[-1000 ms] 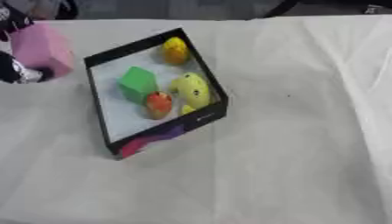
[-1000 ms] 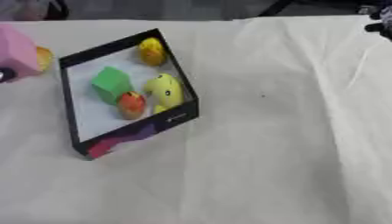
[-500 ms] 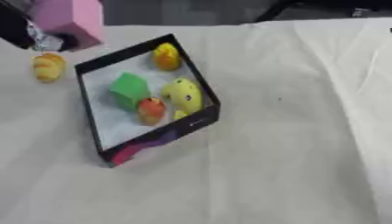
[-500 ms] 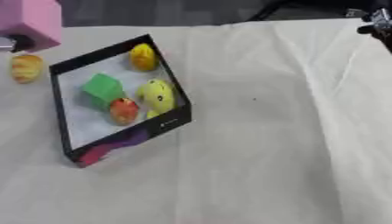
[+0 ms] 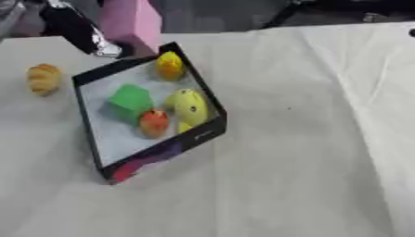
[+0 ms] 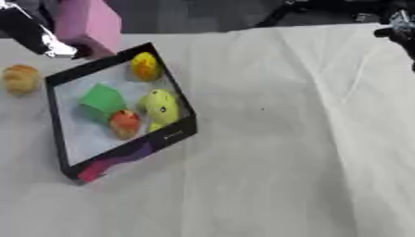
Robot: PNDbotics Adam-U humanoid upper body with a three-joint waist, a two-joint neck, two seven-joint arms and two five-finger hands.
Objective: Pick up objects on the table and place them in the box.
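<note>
A black box with a white floor stands left of centre, turned askew. Inside lie a green block, a small yellow thing at the far corner, a yellow oblong thing and an orange-red fruit. My left hand is at the upper left, shut on a pink block held in the air just beyond the box's far corner. A yellow-brown bread-like thing lies on the cloth left of the box. Part of my right hand shows at the upper right edge.
A white cloth with soft folds covers the table. Its far edge runs along the top, with dark shapes behind it. The cloth spreads wide to the right of the box and in front of it.
My left hand has carried the pink block, already held in the air left of the box, up and right, uncovering the bread-like thing. The camera has shifted as well.
</note>
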